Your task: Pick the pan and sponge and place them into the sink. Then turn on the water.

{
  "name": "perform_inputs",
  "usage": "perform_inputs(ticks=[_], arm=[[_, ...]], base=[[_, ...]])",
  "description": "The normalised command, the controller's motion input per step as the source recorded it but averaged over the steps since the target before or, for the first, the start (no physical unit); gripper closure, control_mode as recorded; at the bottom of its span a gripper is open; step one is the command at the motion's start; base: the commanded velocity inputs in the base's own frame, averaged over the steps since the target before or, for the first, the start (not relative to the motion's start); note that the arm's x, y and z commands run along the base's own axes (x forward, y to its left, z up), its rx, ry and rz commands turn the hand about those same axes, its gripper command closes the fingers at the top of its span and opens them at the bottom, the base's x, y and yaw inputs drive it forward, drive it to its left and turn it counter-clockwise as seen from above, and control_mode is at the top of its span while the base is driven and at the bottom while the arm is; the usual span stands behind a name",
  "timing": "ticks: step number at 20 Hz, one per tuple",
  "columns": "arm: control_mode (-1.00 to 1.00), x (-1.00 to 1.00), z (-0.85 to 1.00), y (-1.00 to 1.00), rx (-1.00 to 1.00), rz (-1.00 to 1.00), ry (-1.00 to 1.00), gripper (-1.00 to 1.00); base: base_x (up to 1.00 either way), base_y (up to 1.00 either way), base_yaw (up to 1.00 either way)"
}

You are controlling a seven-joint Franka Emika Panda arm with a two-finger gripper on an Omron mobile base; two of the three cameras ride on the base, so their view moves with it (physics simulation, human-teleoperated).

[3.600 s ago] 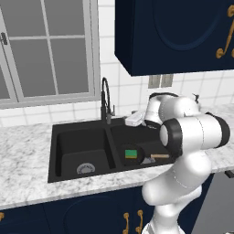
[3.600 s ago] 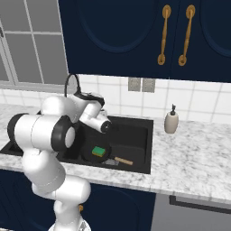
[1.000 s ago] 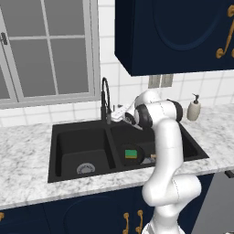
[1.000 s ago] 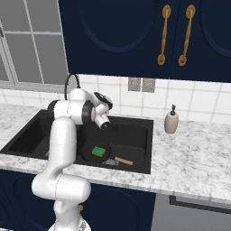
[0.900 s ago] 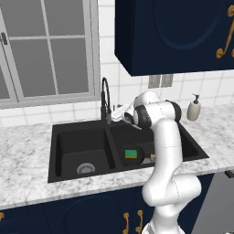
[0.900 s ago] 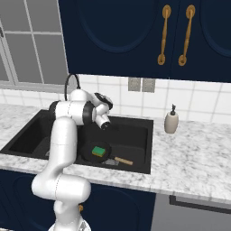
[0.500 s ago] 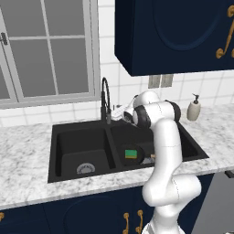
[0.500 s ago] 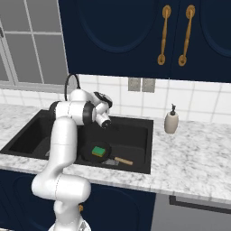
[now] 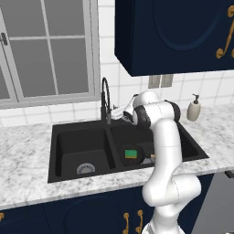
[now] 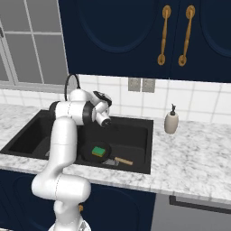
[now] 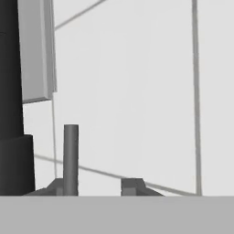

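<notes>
Sink (image 9: pixel 58 145): a big black sink with two bowls, set in the grey stone table (image 9: pixel 23 155).
Pan (image 10: pixel 88 154): it lies flat in the sink's right bowl, near the front wall of the sink. Its light brown handle (image 10: pixel 122 161) points to the right side of the sink.
Sponge (image 10: pixel 98 150): green on top, it sits on the pan, inside the sink's right bowl.
Tap (image 9: pixel 105 98): tall and dark, it stands at the back edge of the sink, behind the wall between the two bowls.
Arm: it reaches over the right bowl of the sink to the back edge, just beside the tap.
Fingers (image 11: pixel 132 186): there is a gap between the two tips. A thin grey stick (image 11: pixel 71 155) stands in that gap, right by one tip. I cannot tell if the fingers are squeezing it.
Soap bottle (image 9: pixel 194 108): it stands on the table, to the right of the sink, by the wall.
</notes>
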Motion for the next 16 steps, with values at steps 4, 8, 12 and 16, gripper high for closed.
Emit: perform_inputs(ticks=[4,8,12,16], arm=[[-1.00,0.40,-0.16,0.00,0.03,0.00,-0.03,1.00],[-1.00,0.46,-0.12,0.00,0.04,0.00,-0.04,1.00],[-1.00,0.55,-0.19,-0.11,0.07,-0.02,-0.03,1.00],[-1.00,0.73,-0.19,-0.26,0.12,-0.08,0.00,1.00]], base=[[0.00,0.00,0.00],[0.00,0.00,0.00],[0.00,0.00,0.00],[0.00,0.00,0.00]])
